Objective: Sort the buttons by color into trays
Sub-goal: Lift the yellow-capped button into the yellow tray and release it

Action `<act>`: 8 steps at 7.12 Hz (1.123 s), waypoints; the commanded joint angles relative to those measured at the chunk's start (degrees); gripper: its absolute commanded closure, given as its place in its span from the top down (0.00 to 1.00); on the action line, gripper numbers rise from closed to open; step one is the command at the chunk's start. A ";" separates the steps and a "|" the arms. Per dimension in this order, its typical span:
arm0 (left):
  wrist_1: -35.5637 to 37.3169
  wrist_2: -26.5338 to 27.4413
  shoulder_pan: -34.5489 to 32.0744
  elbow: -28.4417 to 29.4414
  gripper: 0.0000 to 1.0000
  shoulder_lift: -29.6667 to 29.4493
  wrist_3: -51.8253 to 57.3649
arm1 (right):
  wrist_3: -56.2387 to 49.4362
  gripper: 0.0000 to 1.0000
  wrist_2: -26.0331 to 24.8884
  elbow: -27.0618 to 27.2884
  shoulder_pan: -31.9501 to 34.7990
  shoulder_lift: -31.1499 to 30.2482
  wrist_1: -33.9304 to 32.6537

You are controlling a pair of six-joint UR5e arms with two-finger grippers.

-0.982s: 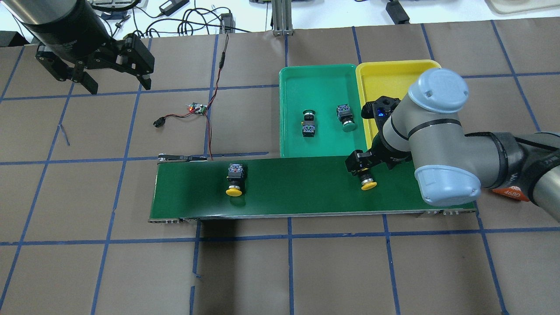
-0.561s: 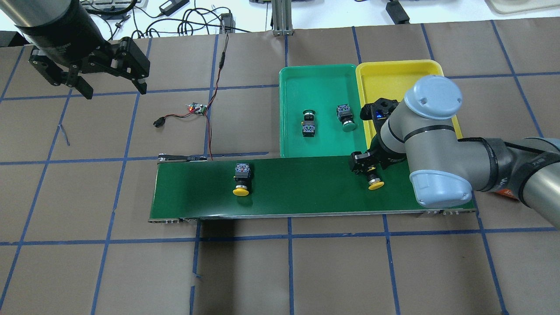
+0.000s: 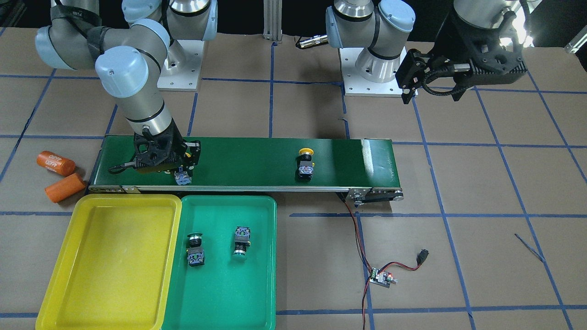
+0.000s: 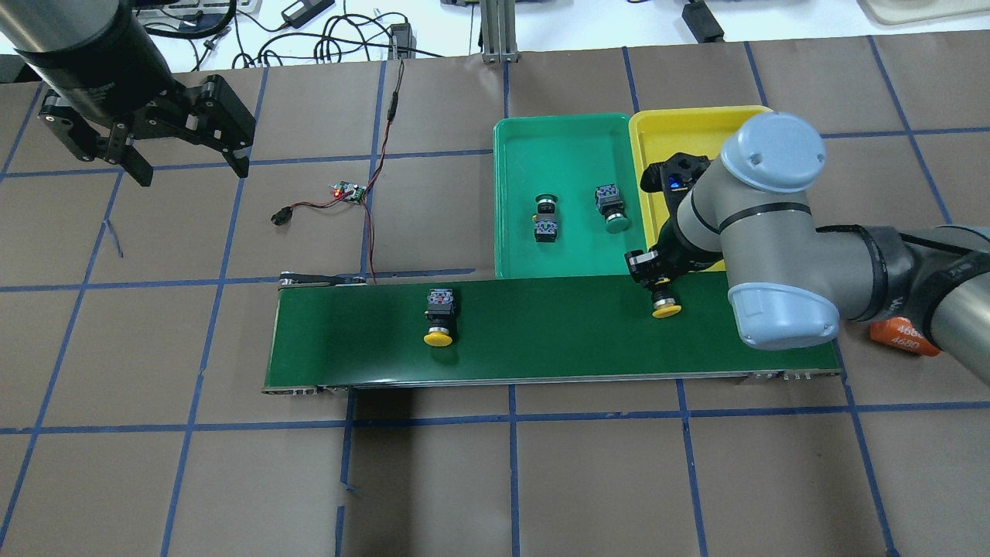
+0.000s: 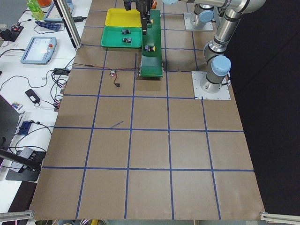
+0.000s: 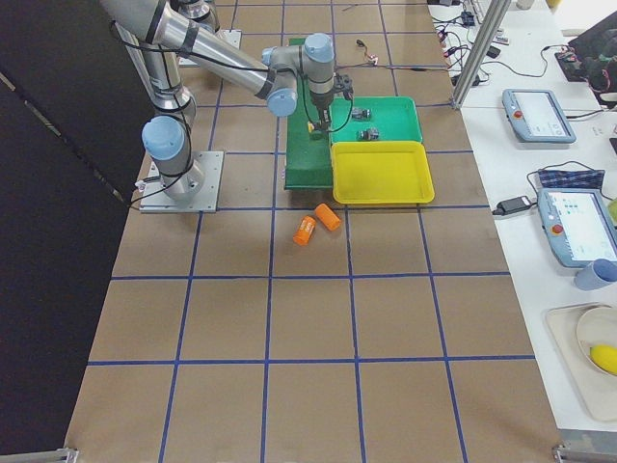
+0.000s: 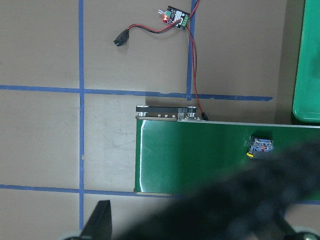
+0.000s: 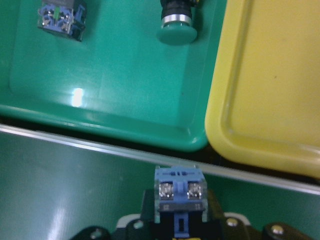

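Both green buttons in green tray, yellow tray has none; right gripper clamped on yellow button at belt right end, other yellow button mid-belt, left gripper spread, far left.

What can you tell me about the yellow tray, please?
The yellow tray is a shallow rectangle of glossy-looking plastic with rounded corners and a raised rim. It lies flat and empty, side by side with the green tray along one long edge, and one short end sits next to the belt.
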 commanded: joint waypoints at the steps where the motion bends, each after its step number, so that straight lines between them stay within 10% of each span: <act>1: -0.48 0.54 0.51 -0.34 1.00 0.41 0.17 | -1.05 0.00 -2.05 -10.19 -0.56 7.20 0.13; 5: -0.30 1.32 0.60 0.71 1.00 1.19 0.61 | -10.44 0.06 -2.60 -21.49 -9.16 24.02 -1.62; 6: -0.57 1.50 0.68 0.80 1.00 2.24 0.61 | -10.29 0.70 -2.42 -21.23 -9.09 23.43 -1.63; 8: -0.66 1.51 0.68 -0.08 1.00 2.25 0.61 | -10.02 1.00 -1.46 -20.79 -8.92 22.55 -0.93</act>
